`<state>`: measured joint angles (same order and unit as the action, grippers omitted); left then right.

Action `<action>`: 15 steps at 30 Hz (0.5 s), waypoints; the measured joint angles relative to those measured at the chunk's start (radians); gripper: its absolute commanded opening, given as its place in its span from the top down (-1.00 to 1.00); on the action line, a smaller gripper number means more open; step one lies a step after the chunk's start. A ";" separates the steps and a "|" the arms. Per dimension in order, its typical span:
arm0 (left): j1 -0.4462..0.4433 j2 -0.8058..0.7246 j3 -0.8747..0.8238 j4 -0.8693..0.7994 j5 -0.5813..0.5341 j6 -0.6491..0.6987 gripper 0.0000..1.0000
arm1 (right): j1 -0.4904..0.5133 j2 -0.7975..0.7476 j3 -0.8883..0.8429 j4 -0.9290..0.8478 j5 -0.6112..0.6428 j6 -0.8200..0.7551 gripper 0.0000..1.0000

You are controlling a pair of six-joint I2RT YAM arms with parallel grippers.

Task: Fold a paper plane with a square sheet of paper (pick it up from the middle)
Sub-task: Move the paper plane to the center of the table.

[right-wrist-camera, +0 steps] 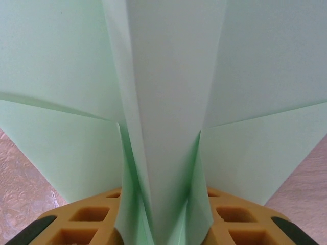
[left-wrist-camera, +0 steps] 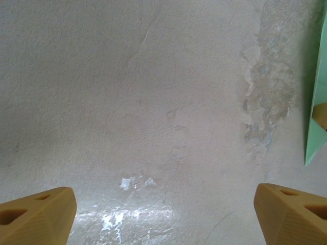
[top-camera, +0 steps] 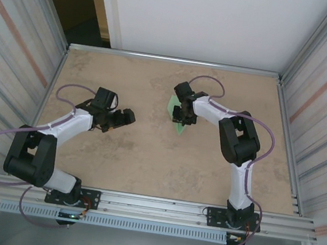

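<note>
Right wrist view: the paper plane [right-wrist-camera: 168,76] is sitting with its centre fold between the right gripper's [right-wrist-camera: 163,204] fingers, though whether they are pinching it cannot be told. The left gripper [left-wrist-camera: 163,199] is hovering wide open and empty over the bench [left-wrist-camera: 153,92], with the plane off to its right.

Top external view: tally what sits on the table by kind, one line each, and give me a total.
Robot arms: 2 (left arm, right arm)
Paper planes: 1 (pale green paper plane, at the tip of the right arm)
Total: 3
</note>
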<state>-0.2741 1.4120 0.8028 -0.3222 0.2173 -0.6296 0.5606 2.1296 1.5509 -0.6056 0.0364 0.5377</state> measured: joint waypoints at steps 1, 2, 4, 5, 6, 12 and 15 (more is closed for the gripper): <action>0.000 -0.003 0.000 -0.003 -0.006 0.002 -0.88 | 0.000 0.003 0.004 -0.002 0.004 0.000 0.28; 0.000 -0.008 0.000 -0.007 -0.013 0.004 -0.90 | 0.001 0.006 0.010 -0.005 0.012 0.000 0.28; 0.000 -0.020 0.000 -0.018 -0.029 0.006 -0.92 | 0.003 0.013 0.022 -0.013 0.025 0.000 0.27; 0.000 -0.026 0.000 -0.023 -0.036 0.008 -0.93 | 0.004 0.017 0.028 -0.018 0.032 0.000 0.26; 0.000 -0.032 0.000 -0.026 -0.043 0.010 -0.94 | 0.007 0.022 0.034 -0.022 0.042 0.000 0.27; 0.000 -0.050 0.000 -0.042 -0.066 0.023 -0.97 | 0.015 0.029 0.047 -0.037 0.069 0.000 0.33; 0.000 -0.050 0.000 -0.048 -0.073 0.025 -0.97 | 0.015 0.030 0.051 -0.043 0.069 0.000 0.33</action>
<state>-0.2741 1.3621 0.8024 -0.3706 0.1444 -0.6044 0.5758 2.1593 1.6020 -0.6483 0.1059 0.5377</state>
